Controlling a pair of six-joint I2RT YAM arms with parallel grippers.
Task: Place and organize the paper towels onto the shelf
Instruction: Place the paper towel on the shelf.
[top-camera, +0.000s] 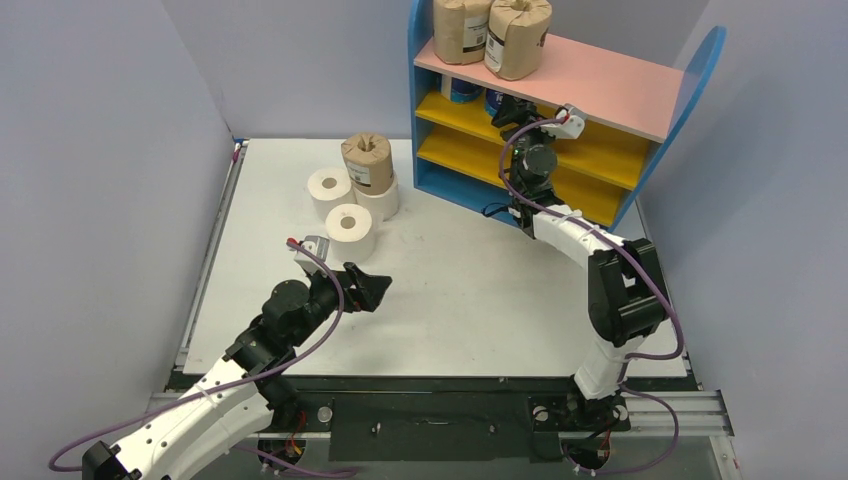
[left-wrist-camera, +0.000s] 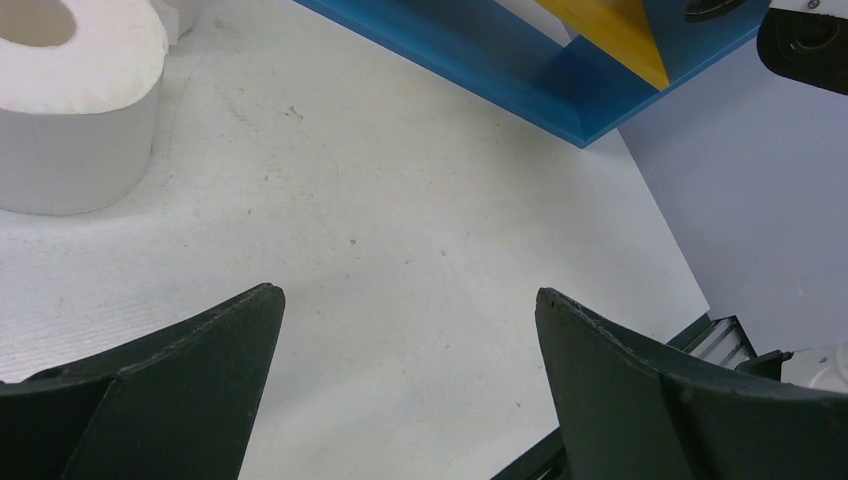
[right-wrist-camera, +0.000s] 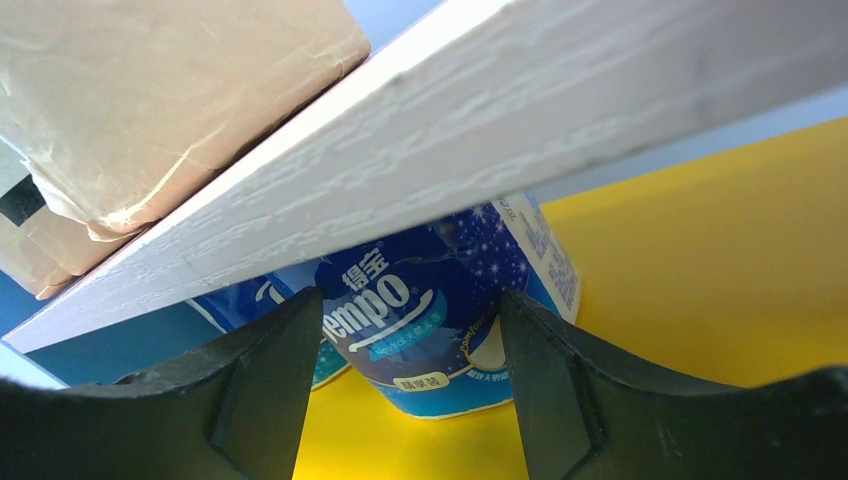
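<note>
Matte white worktop (top-camera: 470, 290), grey walls. Right claw (right-wrist-camera: 410, 300): jaws part-shut, gripping glossy blue-and-white "Tempo" roll (right-wrist-camera: 480, 250) standing on upper yellow board (right-wrist-camera: 700, 250) of blue-sided shelf (top-camera: 690, 80), tight under pink top board (top-camera: 610, 85). Risk: a finger clips roll or board edge and tips it over. Left claw (left-wrist-camera: 407, 292): jaws wide, empty, near soft white hollow-core rolls (top-camera: 350, 232); too hard a squeeze would prob. crush them. Two crinkly brown-wrapped rolls (top-camera: 517, 38) up top.

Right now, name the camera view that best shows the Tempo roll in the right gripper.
Right wrist view: the Tempo roll stands close and upright on the yellow board, label readable. The top external view shows only a sliver under the pink board. The left wrist view does not show it.
</note>
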